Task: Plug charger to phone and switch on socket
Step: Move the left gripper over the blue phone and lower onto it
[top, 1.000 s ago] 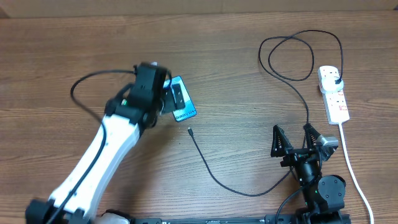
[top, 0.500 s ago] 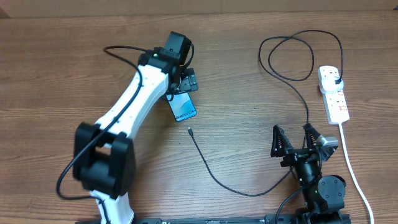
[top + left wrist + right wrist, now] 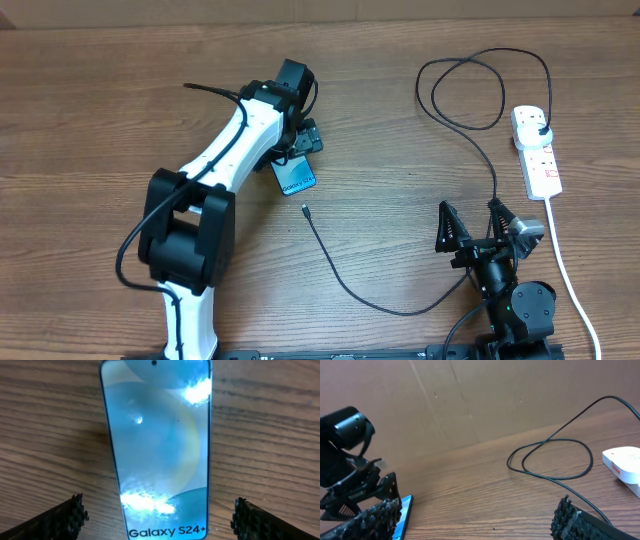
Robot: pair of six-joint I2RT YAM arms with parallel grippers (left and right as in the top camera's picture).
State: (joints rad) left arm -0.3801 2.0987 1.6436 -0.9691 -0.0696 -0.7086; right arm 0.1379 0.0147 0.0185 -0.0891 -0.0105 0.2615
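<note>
The phone (image 3: 160, 450) lies flat on the wooden table, its lit screen reading "Galaxy S24+". My left gripper (image 3: 158, 512) hovers over it, open, with one finger on each side of the phone's lower end and neither touching it. In the overhead view the left gripper (image 3: 298, 148) covers the upper part of the phone (image 3: 297, 180). The charger (image 3: 345, 285) is a thin black cable; its small tip (image 3: 304, 210) lies loose just below the phone. Its black plug (image 3: 541, 128) sits in the white socket (image 3: 537, 152) at the far right. My right gripper (image 3: 472, 222) stands open and empty near the front edge.
The socket's thick white cord (image 3: 565, 265) runs down the right side toward the front edge. The charger cable makes a loop (image 3: 470, 90) at the back right, also seen as the loop (image 3: 555, 442) in the right wrist view. A brown cardboard wall (image 3: 470, 400) stands behind the table.
My left arm has lowered its gripper near the phone and now holds it open over the phone. Phone, cable and right arm have not moved.
</note>
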